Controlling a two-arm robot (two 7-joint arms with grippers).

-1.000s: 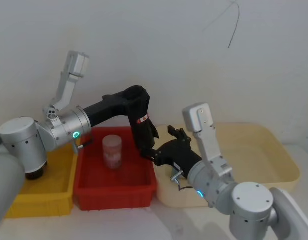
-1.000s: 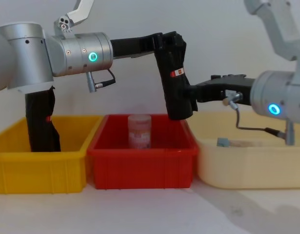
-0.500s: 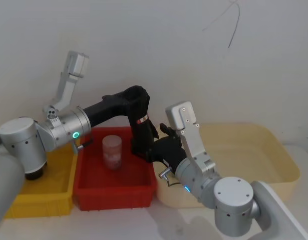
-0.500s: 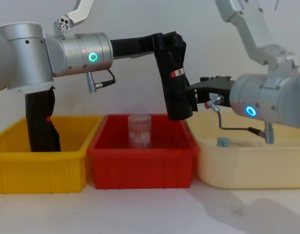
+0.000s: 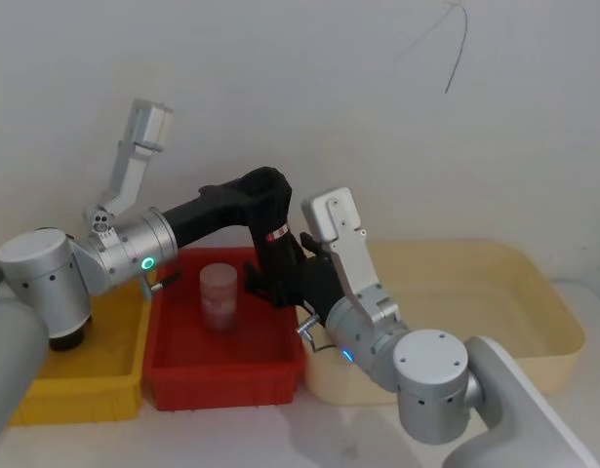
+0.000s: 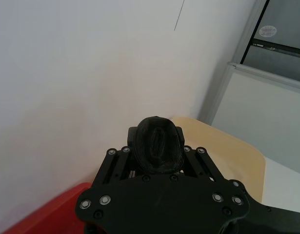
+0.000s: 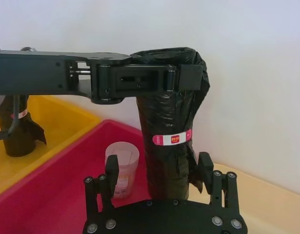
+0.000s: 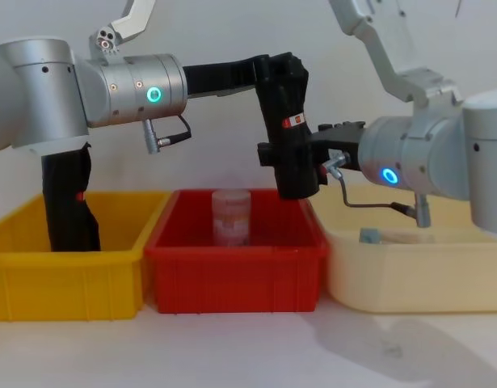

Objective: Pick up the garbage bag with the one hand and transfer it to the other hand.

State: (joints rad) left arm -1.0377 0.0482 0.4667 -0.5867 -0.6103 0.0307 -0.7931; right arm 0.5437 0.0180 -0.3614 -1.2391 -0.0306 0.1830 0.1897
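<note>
Three bins: one yellow bin [image 8: 38,279] at left, one red bin [image 8: 232,279] in the middle, one cream bin [image 8: 410,279] at right. Two black bundles: the held garbage bag [image 8: 287,121] and a second garbage bag [image 8: 68,198]. One pinkish jar [image 8: 231,217]. Two grippers: the left end effector [image 8: 282,69] and the right end effector [image 8: 290,155].

The left arm [image 8: 135,89], green-ringed, reaches level from the robot's left toward the middle. The left gripper [image 8: 282,71] is clamped on the top of the bag [image 8: 292,153]. The right arm [image 8: 426,158], blue-ringed, reaches in from the right, lower down. The right gripper [image 7: 158,170] is spread, one finger on each side of the bag's lower part, not closed on it.
</note>
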